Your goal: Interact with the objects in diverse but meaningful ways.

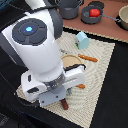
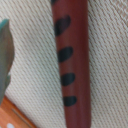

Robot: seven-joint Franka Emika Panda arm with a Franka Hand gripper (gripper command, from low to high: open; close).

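Observation:
A thin brown sausage [image 2: 72, 60] with dark grill marks lies on the woven beige mat [image 2: 35, 75] and fills the wrist view. In the exterior view its end [image 1: 64, 104] pokes out below my gripper [image 1: 56, 98], which is low over it and mostly hides it. One blurred grey finger [image 2: 5, 55] shows beside the sausage with bare mat between them. The pale blue carton [image 1: 82, 40] stands on the mat's far part. The red tomato [image 1: 93, 12] sits in a grey pan. The yellow box is out of view.
A round wooden plate [image 1: 72, 61] lies mid-mat with an orange-handled utensil [image 1: 89, 58] beside it. Grey pots [image 1: 70, 7] stand at the back on a wooden board. The mat [image 1: 102, 75] lies on a black table. An orange strip [image 2: 10, 116] shows at the wrist view's corner.

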